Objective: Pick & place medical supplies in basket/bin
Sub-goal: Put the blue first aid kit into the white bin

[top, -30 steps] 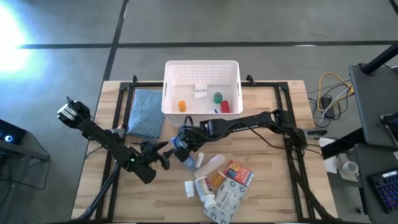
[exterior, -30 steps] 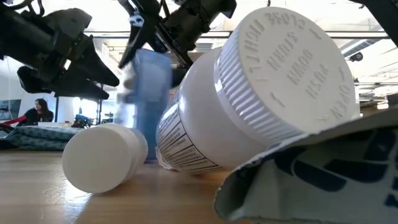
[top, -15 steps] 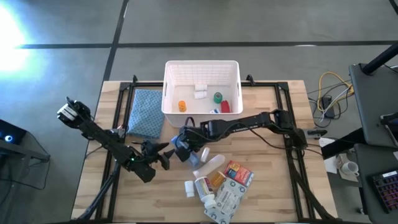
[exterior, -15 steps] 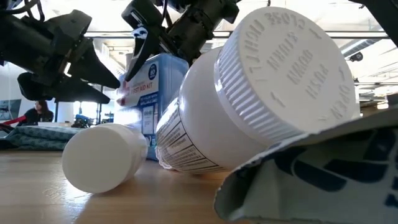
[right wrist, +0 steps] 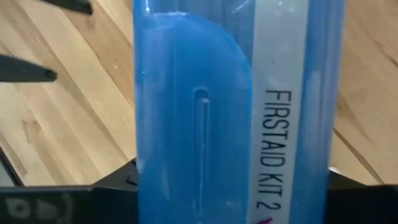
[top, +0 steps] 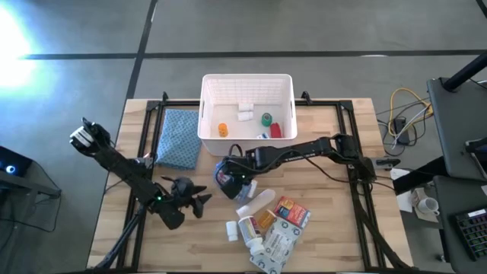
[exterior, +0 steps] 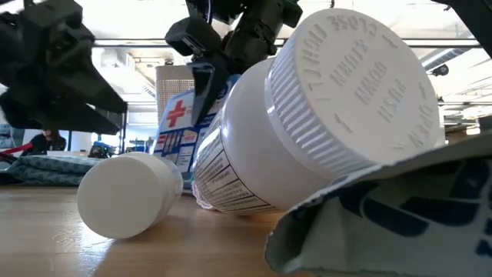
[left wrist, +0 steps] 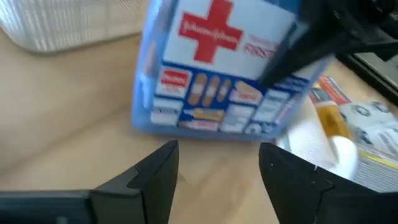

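Right gripper point(top: 228, 181) is clamped on the blue-and-white first-aid box with the red cross point(top: 226, 180), centre of the high view, just below the white ribbed plastic bin point(top: 209, 114). In the low view the box point(exterior: 183, 123) is clear of the tabletop, tilted, top leaning right, red-cross face toward the camera. Right wrist view: box point(right wrist: 236, 106) fills the frame, long axis running away from the fingers, "FIRSTAID KIT" lettering along that axis.

Left gripper point(top: 199, 202) sits lower left of the box, apart from it, pointing right toward it; fingers point(left wrist: 155, 180) spread with bare wood between them, holding nothing.

Room: bin occupies upper centre, a few small items on its floor. Folded blue cloth point(top: 176, 138) lies flat just left of the bin. Wooden table point(top: 335, 236) has open surface at lower left and along the right side. Pile of pill bottles and orange boxes point(top: 266, 224) sits lower right of the box; nearest white bottle point(top: 255, 204) lies on its side just below the right gripper. In the low view a white ribbed-cap pill bottle point(exterior: 323, 115) lies on its side in the foreground, cap toward the camera.
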Robot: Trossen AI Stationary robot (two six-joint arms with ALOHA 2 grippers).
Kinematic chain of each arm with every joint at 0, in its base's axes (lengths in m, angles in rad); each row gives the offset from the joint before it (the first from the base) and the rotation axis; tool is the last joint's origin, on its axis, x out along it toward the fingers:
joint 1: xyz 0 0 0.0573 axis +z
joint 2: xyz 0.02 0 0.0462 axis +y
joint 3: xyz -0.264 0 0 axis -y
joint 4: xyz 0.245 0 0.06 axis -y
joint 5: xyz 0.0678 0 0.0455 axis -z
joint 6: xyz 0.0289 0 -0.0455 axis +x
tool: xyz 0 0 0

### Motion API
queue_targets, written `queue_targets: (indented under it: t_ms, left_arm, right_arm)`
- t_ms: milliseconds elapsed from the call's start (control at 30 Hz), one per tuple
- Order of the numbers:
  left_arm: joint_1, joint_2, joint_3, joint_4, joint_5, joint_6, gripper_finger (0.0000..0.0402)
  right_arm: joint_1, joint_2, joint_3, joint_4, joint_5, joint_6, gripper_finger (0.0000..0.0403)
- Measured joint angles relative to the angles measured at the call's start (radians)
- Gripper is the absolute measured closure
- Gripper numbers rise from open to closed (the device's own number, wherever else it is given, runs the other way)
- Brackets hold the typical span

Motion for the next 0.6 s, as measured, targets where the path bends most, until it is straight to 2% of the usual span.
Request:
queue_targets:
  t_ms: [233, 500, 600]
  left_arm:
    - [-0.083, 0.012, -0.003, 0.000, 0.002, -0.129, 0.0210]
    - [-0.154, 0.035, 0.002, 0.001, 0.002, -0.263, 0.0210]
    - [-0.159, 0.042, 0.002, 0.000, 0.001, -0.276, 0.0210]
  right_arm:
    - [-0.006, -0.005, 0.044, -0.015, -0.017, -0.024, 0.0241]
    - [-0.010, -0.039, 0.224, -0.054, -0.022, -0.078, 0.0246]
    - [-0.006, -0.053, 0.317, -0.072, 0.052, -0.104, 0.0244]
